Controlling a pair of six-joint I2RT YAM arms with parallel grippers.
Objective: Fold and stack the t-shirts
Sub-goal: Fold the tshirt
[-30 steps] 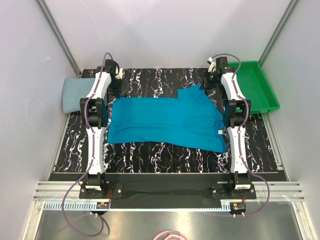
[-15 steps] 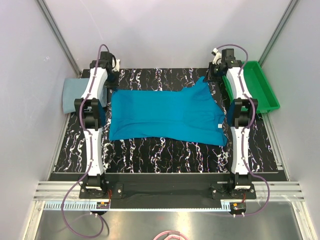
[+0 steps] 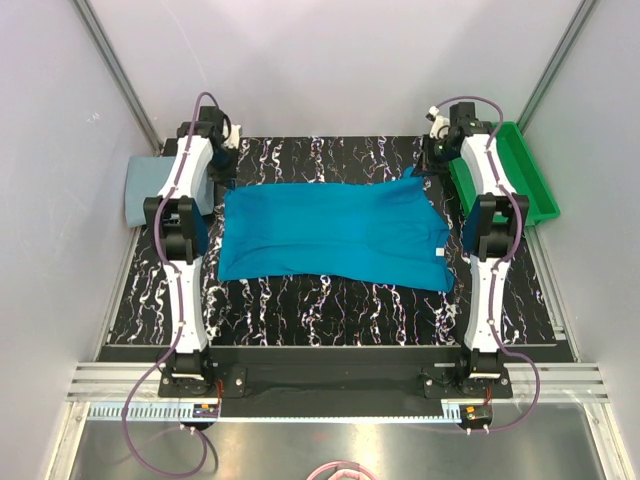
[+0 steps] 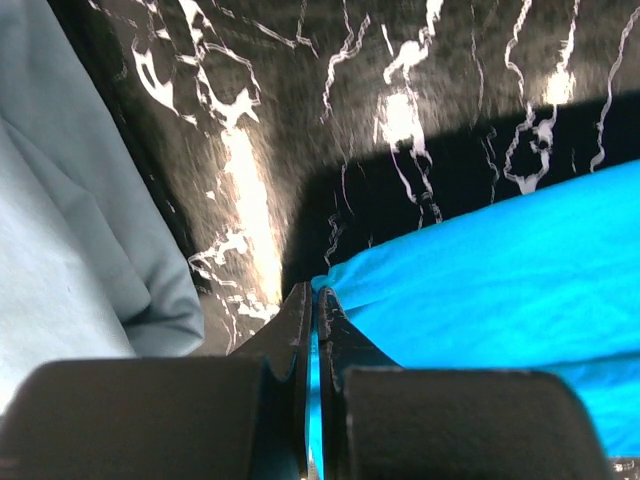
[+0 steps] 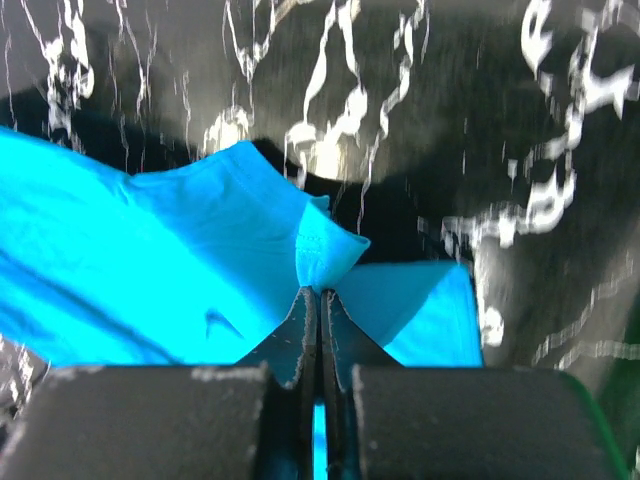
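- Bright teal t-shirt, spread wide across the middle of the black marbled table, far edge pulled straight, near edge wavy.
- Pinched at both far corners, jaws of left gripper and right gripper pressed tight on cloth.
- Pale grey-blue t-shirt at the far left.

Two t-shirts lie on one black marbled table: one teal shirt, spread wide, and one grey shirt, folded to its left. One green tray sits to the teal shirt's right. Two arms, the left arm and right arm, flank the teal shirt. Two grippers, the left gripper and right gripper, meet its far corners.
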